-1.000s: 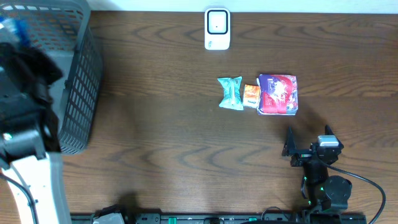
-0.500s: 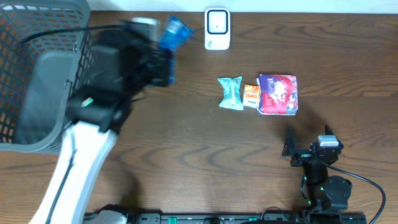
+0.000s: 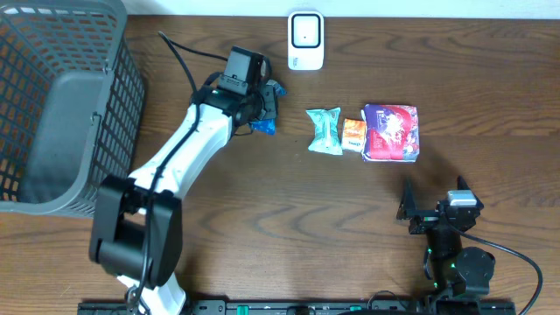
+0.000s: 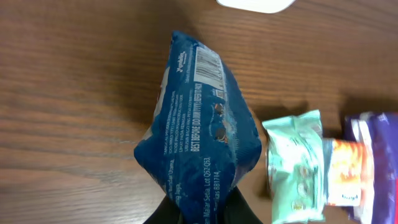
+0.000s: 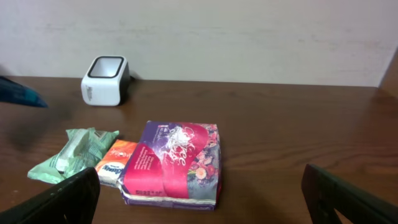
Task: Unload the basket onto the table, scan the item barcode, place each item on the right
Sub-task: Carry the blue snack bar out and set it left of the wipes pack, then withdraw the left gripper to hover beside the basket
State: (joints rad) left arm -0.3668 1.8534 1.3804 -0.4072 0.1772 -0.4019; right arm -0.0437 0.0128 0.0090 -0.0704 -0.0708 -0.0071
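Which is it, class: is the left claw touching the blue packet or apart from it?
Touching. The left wrist view shows the left claw pinching the blue packet at its bottom end.

Left arm (image 3: 179,153): white tubular links joined by bulky black joints, a black camera block (image 3: 244,67) at the wrist, a thin black cable (image 3: 179,54) looping off its upper link. Right arm (image 3: 451,241): all black and compact, with a silver-grey top block (image 3: 464,202), small green lights (image 3: 454,265), a black lead (image 3: 522,254) curving away, and flat black fingers (image 5: 59,199).
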